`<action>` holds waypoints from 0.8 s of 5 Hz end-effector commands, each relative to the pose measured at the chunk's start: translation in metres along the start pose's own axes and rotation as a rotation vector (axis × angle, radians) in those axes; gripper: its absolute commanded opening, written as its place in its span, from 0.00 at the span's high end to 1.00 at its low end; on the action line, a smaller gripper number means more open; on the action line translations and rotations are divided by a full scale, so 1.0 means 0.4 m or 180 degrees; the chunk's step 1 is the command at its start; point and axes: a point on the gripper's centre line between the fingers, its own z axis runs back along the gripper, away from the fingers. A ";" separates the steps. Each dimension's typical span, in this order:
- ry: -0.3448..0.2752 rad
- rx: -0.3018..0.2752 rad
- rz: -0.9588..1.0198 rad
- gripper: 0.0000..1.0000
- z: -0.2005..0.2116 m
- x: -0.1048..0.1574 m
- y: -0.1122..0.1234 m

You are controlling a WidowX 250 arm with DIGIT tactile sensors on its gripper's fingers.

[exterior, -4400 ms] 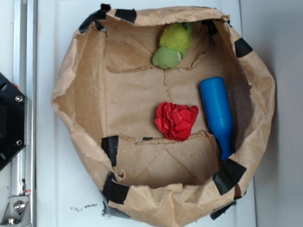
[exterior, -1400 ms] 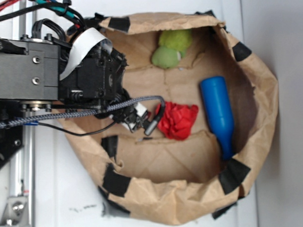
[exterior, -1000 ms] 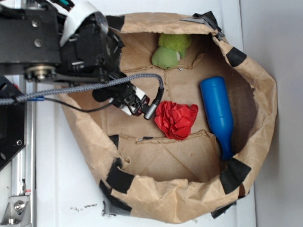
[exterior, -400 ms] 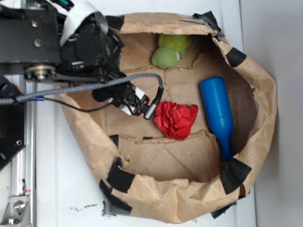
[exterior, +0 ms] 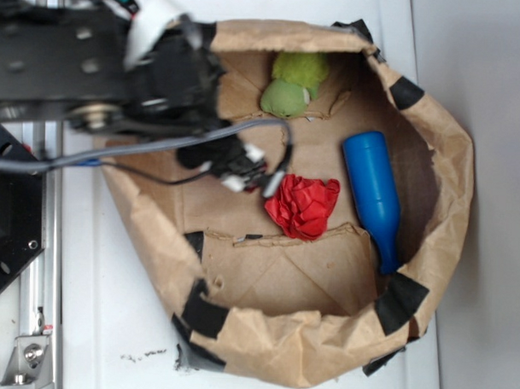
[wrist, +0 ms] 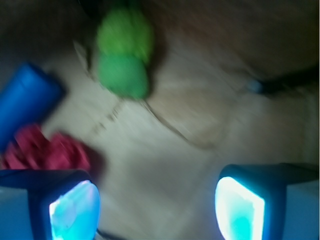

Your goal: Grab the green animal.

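The green animal [exterior: 294, 83] lies at the far side of the paper bag's floor, lime body against the wall and olive head toward the middle. In the wrist view the green animal [wrist: 122, 60] sits ahead and left of centre, well apart from my fingers. My gripper [wrist: 157, 207] is open, with only bare bag floor between its two blue-lit fingers [wrist: 75, 210]. In the exterior view my gripper [exterior: 244, 170] hangs inside the bag's left part, just left of the red wad and below-left of the animal, mostly hidden by the arm and blurred.
A crumpled red wad [exterior: 302, 206] lies mid-floor, next to my left finger in the wrist view. A blue bottle [exterior: 375, 194] lies along the right wall. The brown paper bag [exterior: 450, 141] with black tape patches rings everything. A metal rail [exterior: 40, 264] runs along the left.
The arm has shifted right, further into the bag, and is blurred by motion. The green animal, red wad and bottle have stayed put.
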 end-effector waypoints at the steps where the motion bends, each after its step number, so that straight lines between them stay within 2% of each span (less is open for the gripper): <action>1: 0.0002 -0.0200 0.0052 0.00 0.066 0.044 -0.091; 3: -0.0117 -0.0173 0.0145 0.00 0.054 0.074 -0.110; 4: -0.0297 -0.0142 0.0147 0.00 0.039 0.093 -0.095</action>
